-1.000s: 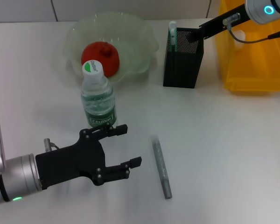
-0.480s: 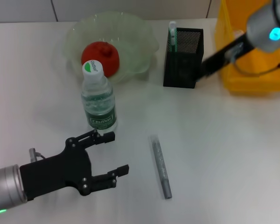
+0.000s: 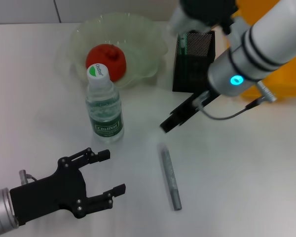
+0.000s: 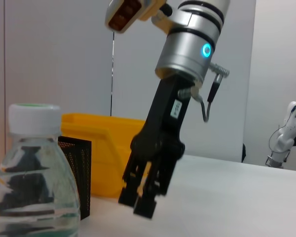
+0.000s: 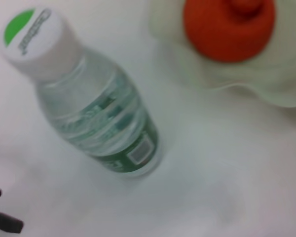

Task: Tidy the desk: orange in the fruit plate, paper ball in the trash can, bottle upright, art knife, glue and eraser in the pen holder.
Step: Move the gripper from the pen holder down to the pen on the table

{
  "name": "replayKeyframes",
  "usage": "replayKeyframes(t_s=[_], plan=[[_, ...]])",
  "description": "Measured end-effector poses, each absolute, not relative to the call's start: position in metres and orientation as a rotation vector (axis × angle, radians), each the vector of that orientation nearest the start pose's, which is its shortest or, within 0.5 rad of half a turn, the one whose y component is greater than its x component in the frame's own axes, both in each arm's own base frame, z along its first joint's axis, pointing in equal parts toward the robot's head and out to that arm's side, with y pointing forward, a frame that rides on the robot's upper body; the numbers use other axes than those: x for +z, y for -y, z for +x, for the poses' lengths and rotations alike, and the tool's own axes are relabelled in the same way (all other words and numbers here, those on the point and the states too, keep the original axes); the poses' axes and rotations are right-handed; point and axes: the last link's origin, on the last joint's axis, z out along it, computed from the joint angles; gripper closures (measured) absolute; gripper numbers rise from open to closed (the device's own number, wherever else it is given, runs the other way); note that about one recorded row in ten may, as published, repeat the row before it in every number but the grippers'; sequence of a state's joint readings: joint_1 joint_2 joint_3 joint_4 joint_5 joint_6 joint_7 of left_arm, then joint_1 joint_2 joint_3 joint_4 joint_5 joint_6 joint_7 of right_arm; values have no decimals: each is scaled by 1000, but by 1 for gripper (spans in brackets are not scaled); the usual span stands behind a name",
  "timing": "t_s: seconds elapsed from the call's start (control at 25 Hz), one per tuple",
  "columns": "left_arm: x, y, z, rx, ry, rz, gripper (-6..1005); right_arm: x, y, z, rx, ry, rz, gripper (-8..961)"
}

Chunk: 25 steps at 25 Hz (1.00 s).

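The bottle [image 3: 103, 103] stands upright on the white desk, also seen in the left wrist view [image 4: 34, 168] and the right wrist view [image 5: 98, 113]. The orange [image 3: 106, 60] lies in the pale green fruit plate [image 3: 143, 34]. Alone on the desk lies the grey art knife [image 3: 170, 175]. My right gripper [image 3: 167, 125] hangs part open just above and beyond the knife's far end. My left gripper [image 3: 112, 172] is open near the front left, apart from the bottle. A green white-capped stick [image 3: 183, 42] stands in the black pen holder [image 3: 193, 64]. Eraser and paper ball are out of view.
The yellow trash can [image 3: 278, 79] stands at the back right, beside the pen holder. My right arm [image 3: 256, 44] reaches across the pen holder. In the left wrist view the right gripper [image 4: 140, 200] hangs in front of the yellow bin [image 4: 108, 148].
My right gripper has swung from the pen holder down to the middle of the desk, near the knife. The left gripper has drawn back from the bottle toward the front left.
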State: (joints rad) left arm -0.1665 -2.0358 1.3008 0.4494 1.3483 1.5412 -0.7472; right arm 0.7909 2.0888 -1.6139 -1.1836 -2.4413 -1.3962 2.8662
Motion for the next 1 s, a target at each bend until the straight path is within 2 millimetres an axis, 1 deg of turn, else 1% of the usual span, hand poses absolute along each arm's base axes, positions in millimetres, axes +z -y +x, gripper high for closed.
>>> replayKeyframes(t_s=[0.16,0.28,0.44,0.68,1.0], plan=[[-47,-208,-314,-856,311,-2645,200,-81,-361,115,-429,-1047,-2669,378],[-48,-207,-314,-853,306,-2643,200,-94,-357,115,-481,-1027,-2702,387],[-48,-207,-314,-853,307,-2643,200,-99,-354,116,-512,-1004,-2711,399],[-49,-207,-313,-855,305,-2642,201,-100,-349,116,-553,-1008,-2724,416],[-50,-210,-311,-860,299,-2644,201,-107,-343,116,-637,-955,-2736,439]])
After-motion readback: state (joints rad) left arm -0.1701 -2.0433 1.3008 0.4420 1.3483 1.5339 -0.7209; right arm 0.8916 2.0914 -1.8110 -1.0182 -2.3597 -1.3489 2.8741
